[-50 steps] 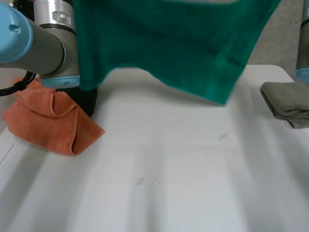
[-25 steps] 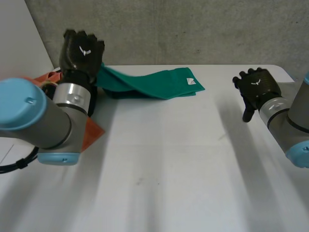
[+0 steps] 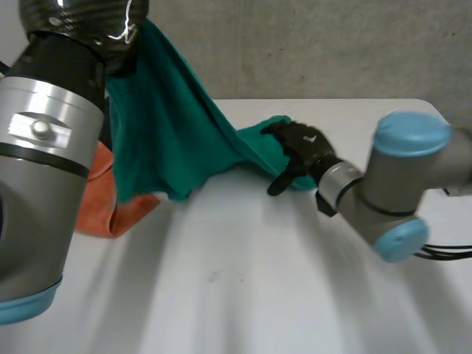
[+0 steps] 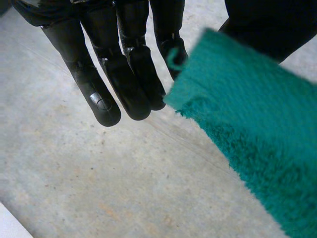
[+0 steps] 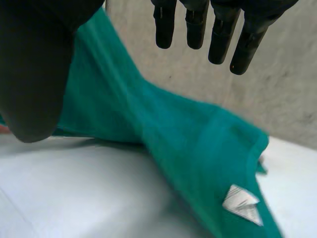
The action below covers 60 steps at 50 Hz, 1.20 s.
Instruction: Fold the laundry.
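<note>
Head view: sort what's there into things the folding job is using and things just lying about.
In the job:
green terry towel, raised at one corner
left hand, pinching that corner
right hand, open, at the towel's low end

Lying about:
crumpled orange cloth, untouched, beside the towel

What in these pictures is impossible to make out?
Orange cloth: head view, mostly hidden behind the left arm and the hanging green towel.
White label on the towel: right wrist view, too blurred to read.
Right hand: head view, unclear whether its fingers touch the towel.
Left hand: left wrist view, the towel covers its thumb tip.
</note>
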### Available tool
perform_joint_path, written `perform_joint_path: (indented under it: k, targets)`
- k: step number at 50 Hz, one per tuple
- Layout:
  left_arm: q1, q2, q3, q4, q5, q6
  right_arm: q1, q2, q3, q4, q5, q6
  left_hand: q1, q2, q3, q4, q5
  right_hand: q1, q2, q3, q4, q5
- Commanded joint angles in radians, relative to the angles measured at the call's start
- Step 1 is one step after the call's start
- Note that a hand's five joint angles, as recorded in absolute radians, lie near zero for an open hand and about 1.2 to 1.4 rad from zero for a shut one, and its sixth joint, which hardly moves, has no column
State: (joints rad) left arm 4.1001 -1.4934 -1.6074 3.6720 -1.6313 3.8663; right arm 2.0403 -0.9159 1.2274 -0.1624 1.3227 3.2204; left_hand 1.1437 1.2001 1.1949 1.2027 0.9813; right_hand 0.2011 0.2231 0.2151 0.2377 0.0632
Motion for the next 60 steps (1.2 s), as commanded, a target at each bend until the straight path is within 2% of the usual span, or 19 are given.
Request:
perform_joint_path:
  k: [1, 6, 7, 8, 9, 10, 15, 19, 24, 28, 34, 37, 41, 44, 48, 51, 55, 59, 60]
  targets:
    - [-0.001, 0.058, -0.008, -0.004, -0.009, -0.008, 0.044, 0.254, -0.146, -0.019, 0.169, -0.002, 0.253, 0.196, 0.201, 0.194, 0.240, -0.027, -0.049, -0.041, -0.063, -0.063]
    - [-0.009, 0.088, -0.009, -0.006, -0.009, -0.028, 0.044, 0.293, -0.178, -0.035, 0.204, -0.002, 0.253, 0.196, 0.201, 0.194, 0.240, -0.023, -0.045, -0.037, -0.060, -0.060]
    - [-0.011, 0.097, -0.008, -0.004, -0.009, -0.036, 0.044, 0.295, -0.180, -0.039, 0.208, -0.002, 0.253, 0.196, 0.201, 0.194, 0.240, 0.146, 0.124, 0.132, 0.110, 0.110]
    - [-0.011, 0.101, -0.008, -0.004, -0.007, -0.039, 0.043, 0.296, -0.180, -0.043, 0.214, -0.005, 0.253, 0.196, 0.201, 0.194, 0.240, 0.683, 0.661, 0.669, 0.646, 0.646]
    - [-0.011, 0.105, -0.006, -0.004, -0.007, -0.041, 0.041, 0.293, -0.178, -0.046, 0.220, -0.004, 0.253, 0.196, 0.201, 0.194, 0.240, 1.017, 0.995, 1.003, 0.980, 0.980]
    - [-0.008, 0.107, -0.006, -0.004, -0.008, -0.044, 0.041, 0.286, -0.175, -0.051, 0.223, -0.005, 0.253, 0.196, 0.201, 0.194, 0.240, 1.193, 1.171, 1.179, 1.157, 1.157]
    - [0.015, 0.105, -0.014, -0.009, -0.007, -0.044, 0.005, 0.186, -0.138, -0.063, 0.269, -0.045, 0.253, 0.196, 0.201, 0.194, 0.240, 1.195, 1.173, 1.181, 1.159, 1.159]
    - [0.069, 0.102, -0.046, -0.013, -0.002, -0.038, -0.083, -0.021, -0.069, -0.058, 0.259, -0.151, 0.253, 0.196, 0.201, 0.194, 0.240, 1.195, 1.173, 1.181, 1.159, 1.159]
    - [0.152, 0.093, -0.074, -0.036, -0.002, -0.041, -0.247, -0.262, 0.030, -0.008, 0.143, -0.429, 0.253, 0.196, 0.201, 0.194, 0.240, 1.195, 1.173, 1.181, 1.159, 1.159]
    - [0.200, 0.084, -0.088, -0.090, -0.001, -0.044, -0.282, -0.432, 0.063, 0.140, 0.040, -0.607, 0.253, 0.196, 0.201, 0.194, 0.240, 1.195, 1.173, 1.181, 1.159, 1.159]
    - [0.212, 0.010, -0.083, -0.199, 0.030, -0.045, -0.296, -0.609, 0.034, 0.378, -0.016, -0.691, 0.253, 0.196, 0.201, 0.194, 0.240, 1.195, 1.173, 1.181, 1.159, 1.159]
    - [0.212, -0.059, -0.069, -0.268, 0.062, -0.045, -0.341, -0.604, 0.017, 0.512, -0.023, -0.754, 0.253, 0.196, 0.201, 0.194, 0.240, 1.195, 1.173, 1.181, 1.159, 1.159]
    - [0.212, -0.203, -0.026, -0.363, 0.085, -0.037, -0.382, -0.510, 0.043, 0.657, -0.004, -0.965, 0.253, 0.196, 0.201, 0.194, 0.240, 1.195, 1.173, 1.181, 1.159, 1.159]
    - [0.213, -0.355, 0.050, -0.449, 0.084, -0.033, -0.378, -0.428, 0.041, 0.687, 0.030, -1.083, 0.253, 0.196, 0.201, 0.194, 0.240, 1.195, 1.173, 1.181, 1.159, 1.159]
    - [0.213, -0.540, 0.217, -0.532, 0.076, -0.018, -0.368, -0.302, -0.014, 0.649, 0.102, -1.085, 0.253, 0.196, 0.201, 0.194, 0.240, 1.195, 1.173, 1.181, 1.159, 1.159]
    - [0.215, -0.655, 0.381, -0.541, 0.073, 0.013, -0.364, -0.189, -0.104, 0.555, 0.148, -1.085, 0.253, 0.196, 0.201, 0.194, 0.240, 1.195, 1.173, 1.181, 1.159, 1.159]
    - [0.215, -0.752, 0.627, -0.456, 0.067, 0.074, -0.319, -0.103, -0.232, 0.359, 0.176, -1.079, 0.253, 0.196, 0.201, 0.194, 0.240, 1.195, 1.173, 1.181, 1.159, 1.159]
    - [0.216, -0.815, 0.851, -0.221, 0.061, 0.136, -0.286, -0.077, -0.330, 0.034, 0.187, -1.050, 0.253, 0.196, 0.201, 0.194, 0.240, 1.195, 1.173, 1.181, 1.159, 1.159]
    - [0.215, -0.823, 0.915, -0.116, 0.044, 0.150, -0.282, -0.078, -0.341, -0.036, 0.190, -1.045, 0.253, 0.196, 0.201, 0.194, 0.240, 1.195, 1.173, 1.181, 1.159, 1.159]
